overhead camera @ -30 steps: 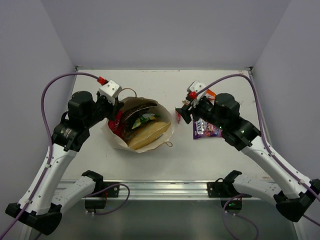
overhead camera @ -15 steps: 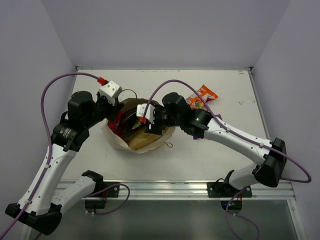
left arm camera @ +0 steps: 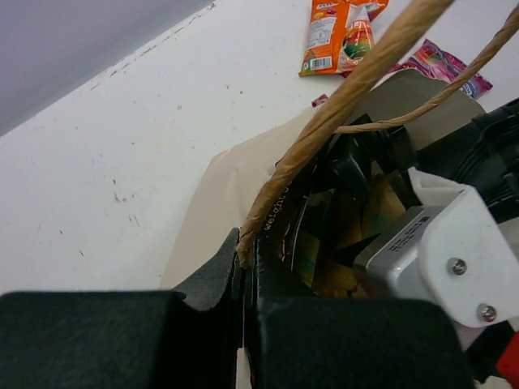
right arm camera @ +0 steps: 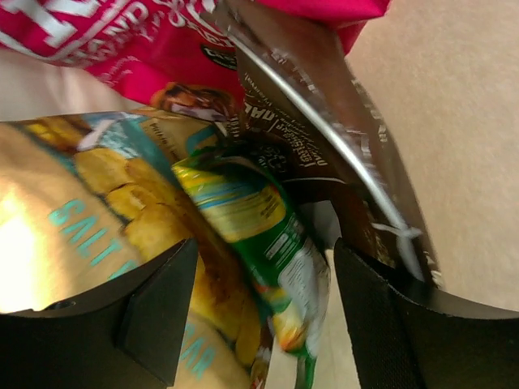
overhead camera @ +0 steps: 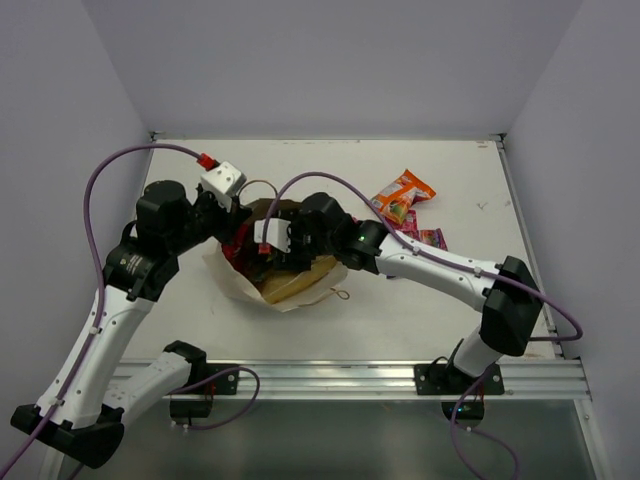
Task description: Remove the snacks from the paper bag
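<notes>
The paper bag (overhead camera: pixel 240 285) lies open at the table's centre-left, with snacks inside. My left gripper (overhead camera: pixel 226 212) is shut on the bag's rim by its cord handle (left arm camera: pixel 349 89), holding the mouth up; the left wrist view shows the pinch (left arm camera: pixel 243 261). My right gripper (overhead camera: pixel 272 243) is inside the bag, open. In the right wrist view its jaws (right arm camera: pixel 263 259) straddle a green packet (right arm camera: pixel 251 219) without closing. Around it lie a tan-yellow chip bag (right arm camera: pixel 81 203), a magenta packet (right arm camera: pixel 105 40) and a dark brown packet (right arm camera: pixel 324 121).
An orange packet (overhead camera: pixel 403 192) and a purple packet (overhead camera: pixel 428 237) lie on the table right of the bag. Both also show in the left wrist view, the orange one (left arm camera: pixel 340 32) and the purple one (left arm camera: pixel 442 65). The right forearm (overhead camera: pixel 430 262) spans the table's middle.
My right arm swung left from the table's right side, over the bag's mouth and down into the bag. The purple packet stays on the table. My left gripper has kept its hold.
</notes>
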{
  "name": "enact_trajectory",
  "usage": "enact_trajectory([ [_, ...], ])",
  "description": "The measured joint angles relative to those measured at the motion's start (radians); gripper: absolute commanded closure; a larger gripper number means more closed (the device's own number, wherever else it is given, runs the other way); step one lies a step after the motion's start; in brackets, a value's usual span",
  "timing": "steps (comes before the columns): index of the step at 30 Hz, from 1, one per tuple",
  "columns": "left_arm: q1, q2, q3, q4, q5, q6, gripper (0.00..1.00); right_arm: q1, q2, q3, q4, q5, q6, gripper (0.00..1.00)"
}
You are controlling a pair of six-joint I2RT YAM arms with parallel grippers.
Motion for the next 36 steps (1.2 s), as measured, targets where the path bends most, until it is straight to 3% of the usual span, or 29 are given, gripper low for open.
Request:
enact_trajectory([
  [5, 0.0, 0.001, 0.0, -0.005, 0.009, 0.0, 1.0, 0.0, 0.056, 0.0, 0.044, 0.032, -0.026, 0.29],
  [8, 0.0, 0.002, 0.0, -0.006, 0.01, 0.0, 1.0, 0.0, 0.087, 0.0, 0.056, 0.048, -0.036, 0.34],
  [11, 0.0, 0.002, 0.0, -0.006, 0.011, 0.0, 1.0, 0.0, 0.109, 0.0, 0.07, 0.052, -0.047, 0.57],
  [12, 0.0, 0.002, 0.0, -0.006, 0.011, 0.0, 1.0, 0.0, 0.114, 0.0, 0.072, 0.052, -0.05, 0.7],
  [16, 0.0, 0.006, 0.0, -0.005, 0.011, 0.0, 1.0, 0.001, 0.115, -0.001, 0.069, 0.051, -0.053, 0.99],
  [23, 0.0, 0.011, 0.0, -0.002, 0.009, 0.0, 1.0, 0.015, 0.013, -0.001, -0.014, 0.021, -0.037, 1.0],
  [36, 0.0, 0.025, 0.0, 0.01, -0.032, 0.0, 1.0, 0.04, -0.55, 0.009, -0.051, -0.124, 0.109, 1.0],
])
